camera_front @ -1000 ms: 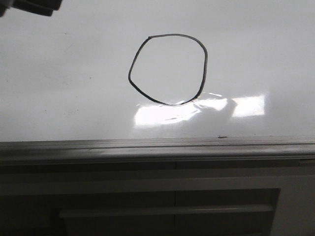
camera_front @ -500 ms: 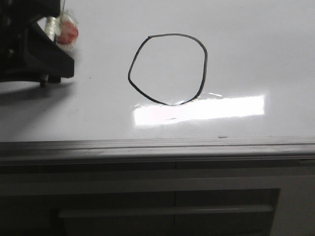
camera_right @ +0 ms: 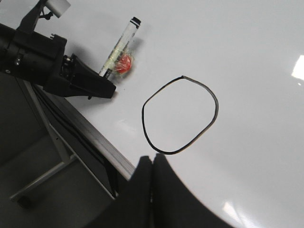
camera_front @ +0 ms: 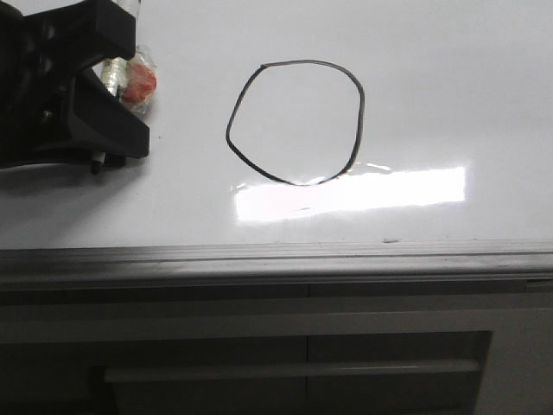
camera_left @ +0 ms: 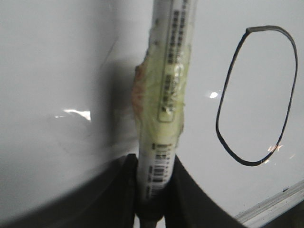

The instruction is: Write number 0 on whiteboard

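Marker (camera_left: 166, 95): clear barrel, printed label with a barcode (camera_left: 159, 164), dark cap end (camera_right: 136, 21). A wrap of clear, yellowish tape (camera_left: 159, 102) runs round mid-barrel and binds a small red piece (camera_front: 141, 82) to its side.

Glare patch (camera_front: 350, 192): bright, rectangular.

Dark grey panel (camera_front: 259, 350) along the front view's lower edge, with a horizontal handle bar (camera_front: 292, 372).

Right wrist view: grey stand leg (camera_right: 42, 178) ending in a dark caster (camera_right: 21, 200), on a grey floor (camera_right: 71, 204).

Your left gripper (camera_front: 108, 82) sat at far left over whiteboard (camera_front: 449, 95), black fingers (camera_left: 185, 190) clamped either side of marker (camera_left: 166, 85). Your right gripper (camera_right: 152, 164) hung apart from it, both fingers pressed together, nothing between them; its arm was out of front view.
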Robot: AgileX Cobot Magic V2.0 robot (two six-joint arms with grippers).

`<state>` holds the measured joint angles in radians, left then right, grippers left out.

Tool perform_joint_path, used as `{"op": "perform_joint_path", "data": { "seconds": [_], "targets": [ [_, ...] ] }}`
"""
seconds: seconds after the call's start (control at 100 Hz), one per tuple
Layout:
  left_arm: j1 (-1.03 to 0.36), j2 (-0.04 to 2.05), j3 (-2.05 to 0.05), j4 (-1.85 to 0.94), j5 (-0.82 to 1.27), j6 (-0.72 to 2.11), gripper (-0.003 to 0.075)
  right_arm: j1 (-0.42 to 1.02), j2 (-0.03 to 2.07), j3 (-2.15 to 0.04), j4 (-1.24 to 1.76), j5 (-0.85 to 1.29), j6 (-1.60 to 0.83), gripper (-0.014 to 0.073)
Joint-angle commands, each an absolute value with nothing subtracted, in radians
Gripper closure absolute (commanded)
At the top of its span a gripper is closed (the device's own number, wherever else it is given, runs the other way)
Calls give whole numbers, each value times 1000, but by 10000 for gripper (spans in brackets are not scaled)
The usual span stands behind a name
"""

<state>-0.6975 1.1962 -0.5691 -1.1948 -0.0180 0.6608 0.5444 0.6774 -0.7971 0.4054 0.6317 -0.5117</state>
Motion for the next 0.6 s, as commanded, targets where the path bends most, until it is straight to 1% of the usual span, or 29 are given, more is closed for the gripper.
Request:
{"op": "perform_joint_path", "data": {
  "seconds": [0.0, 0.06, 0.07, 0.09, 0.11, 0.16, 0.2, 0.43, 0.49, 0.58, 0.59],
  "targets": [
    [-694, 1199, -590, -1202, -63, 653, 622, 538, 678, -822, 430, 560, -511, 663],
    [-694, 1199, -590, -1202, -65, 653, 517, 538, 678, -822, 432, 560, -511, 663],
    [-694, 1199, -590, -1202, -65, 653, 489, 538, 678, -822, 432, 560, -511, 663],
    [-694, 1199, -590, -1202, -67, 653, 463, 538, 678, -822, 434, 560, -511, 663],
    [-694, 1199, -590, -1202, -69, 653, 415, 538, 678, -822, 436, 560, -511, 663],
    [-694, 1199, -590, -1202, -73, 653, 360, 538, 678, -822, 439, 560, -511, 663],
    [-694, 1199, -590, -1202, -78, 653, 346, 538, 678, -822, 439, 560, -511, 663],
    [-694, 1199, -590, -1202, -89, 653, 337, 538, 678, -822, 463, 560, -511, 663],
    [-694, 1199, -590, -1202, -79, 653, 304, 538, 678, -822, 463, 560, -511, 663],
    [-694, 1193, -590, -1202, -58, 653, 215, 538, 678, -822, 464, 560, -511, 663],
    [-694, 1193, -590, -1202, -53, 653, 215, 538, 678, -822, 464, 560, -511, 663]
  ]
}}
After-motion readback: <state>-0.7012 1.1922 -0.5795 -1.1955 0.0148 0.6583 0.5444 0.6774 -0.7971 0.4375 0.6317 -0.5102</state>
